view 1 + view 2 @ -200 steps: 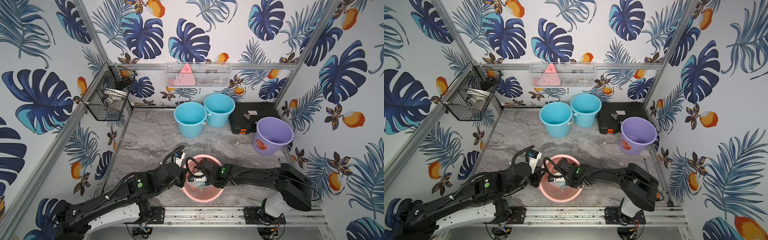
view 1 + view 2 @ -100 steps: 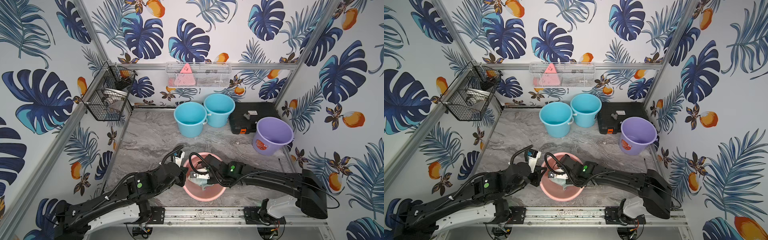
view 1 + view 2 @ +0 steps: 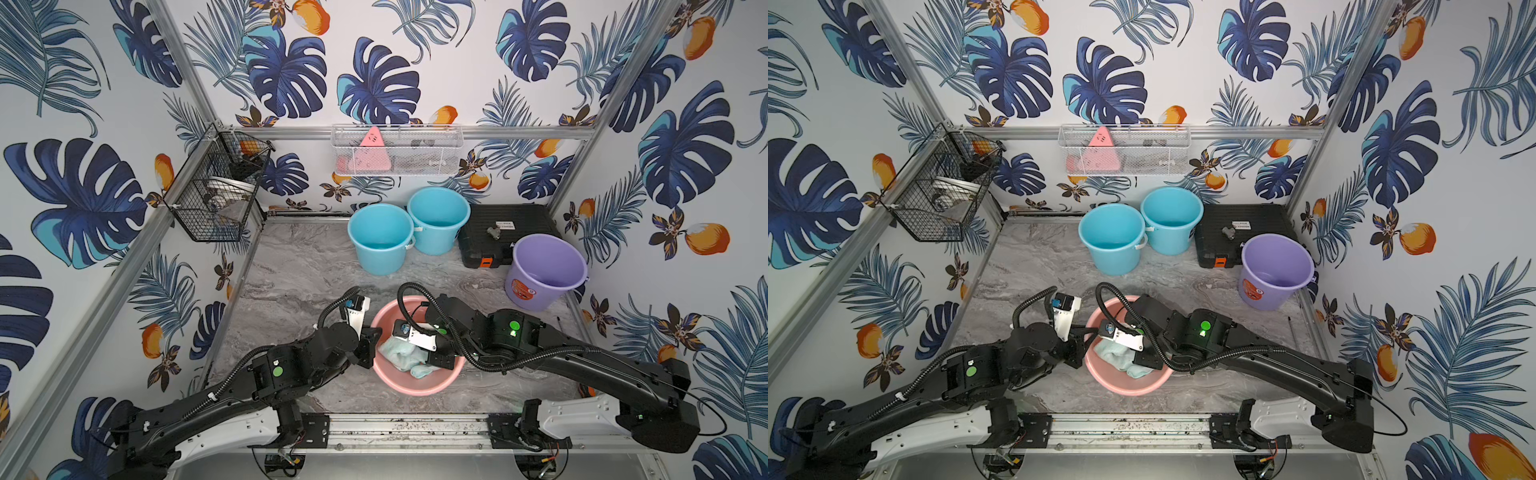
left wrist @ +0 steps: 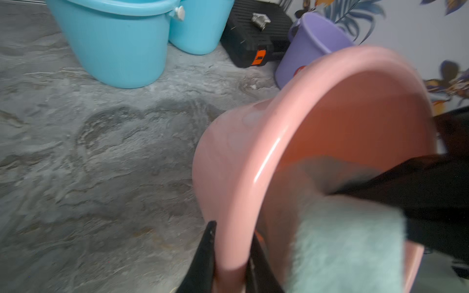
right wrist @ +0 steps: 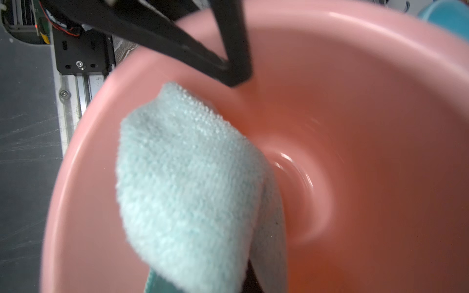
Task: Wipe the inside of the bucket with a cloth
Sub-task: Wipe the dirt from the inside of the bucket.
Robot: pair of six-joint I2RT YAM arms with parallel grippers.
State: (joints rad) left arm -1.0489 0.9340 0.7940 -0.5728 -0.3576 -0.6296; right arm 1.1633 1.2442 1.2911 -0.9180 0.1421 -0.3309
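Two black robot arms, the left arm [image 3: 266, 374] and the right arm [image 3: 540, 345], are reaching from 6 o'clock over a grey marble-patterned tabletop [image 3: 291, 282] in both top views. They are meeting at a round pink plastic bucket [image 3: 415, 384] standing at the tabletop's 6 o'clock edge. The left fingers [image 3: 368, 350] are sitting against its rim at 9 o'clock. The right fingers [image 3: 440, 358] are dipping inside from 3 o'clock, their tips hidden. A fluffy pale mint-aqua microfibre cloth [image 3: 397, 353] is hanging bunched from the right fingers in the bucket's mouth, against the wall from 9 to 6 o'clock. Two light blue plastic buckets [image 3: 380, 243] are standing side by side toward 12 o'clock. A black plastic case [image 3: 503, 232] is lying at 1 o'clock and a purple plastic bucket [image 3: 544, 270] is standing at 2 o'clock. In a top view the cloth [image 3: 1113, 352] is showing between the left fingers [image 3: 1076, 353] and the right fingers [image 3: 1148, 360].

Through the left wrist camera, the left fingers [image 4: 206, 253] are clenching the pink bucket's rim [image 4: 253, 162], one outside the wall and one inside. The cloth [image 4: 342, 241] is hanging near the rim, with the right fingers [image 4: 418, 192] gripping it. The light blue buckets [image 4: 121, 45], the case [image 4: 253, 43] and the purple bucket [image 4: 304, 50] are standing beyond.

Through the right wrist camera, the cloth [image 5: 190, 190] is hanging pinched in the right fingers, which are almost wholly hidden beneath it. It is draping down the bucket's inner wall [image 5: 355, 126]. The left fingers [image 5: 232, 38] are meeting in a V over the rim.
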